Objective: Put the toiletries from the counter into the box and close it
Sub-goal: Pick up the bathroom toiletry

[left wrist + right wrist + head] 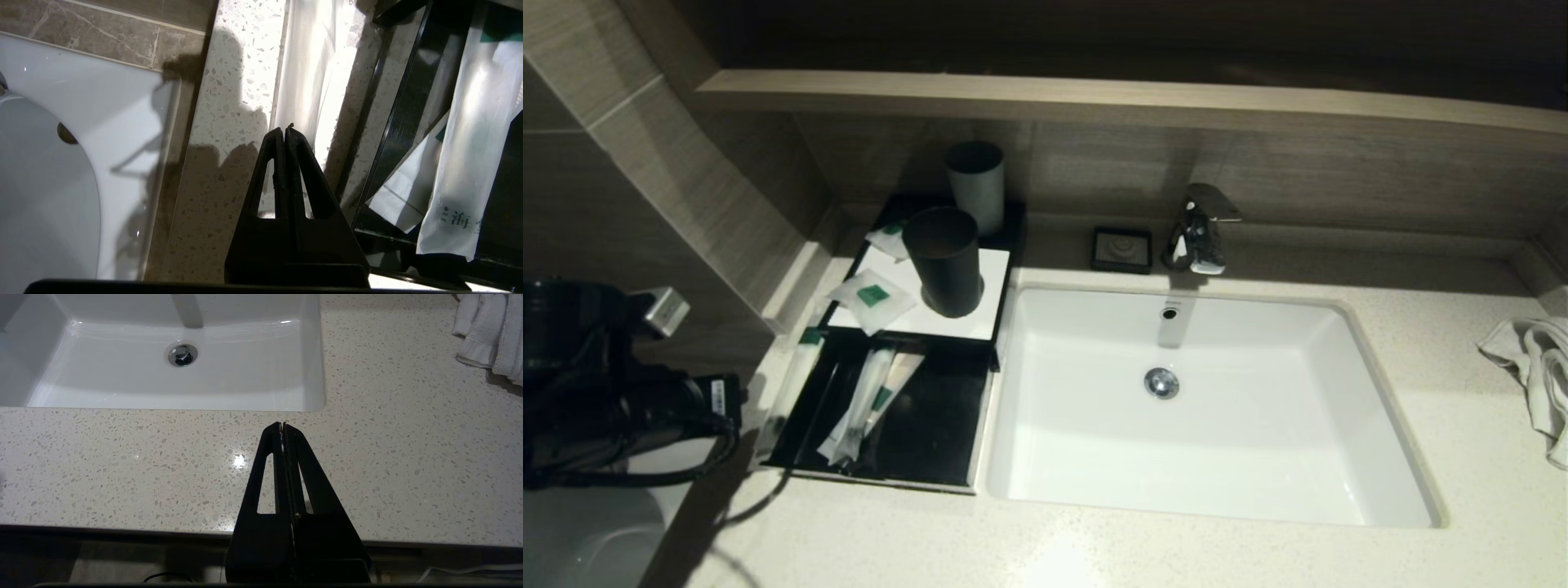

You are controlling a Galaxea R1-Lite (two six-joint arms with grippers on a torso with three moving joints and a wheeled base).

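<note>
The box (968, 322) stands left of the sink, its black drawer (931, 433) pulled out. Two long sachets (870, 400) lie crossed in the drawer, seen close in the left wrist view as one long sachet (474, 134) over another (402, 196). A third long sachet (796, 371) lies on the counter (1094, 547) beside the drawer's left wall. My left gripper (284, 130) is shut, with this sachet (304, 73) just beyond its tips. Two squarish sachets (872, 298) (888, 239) rest on the box's white top. My right gripper (282, 424) is shut and empty over the counter's front edge.
A black cup (943, 261) and a grey cup (974, 186) stand on the box. The white sink (1217, 425), faucet (1199, 229) and soap dish (1122, 249) lie to the right. A crumpled towel (1535, 367) sits at far right. My left arm (621, 392) is over the counter's left end.
</note>
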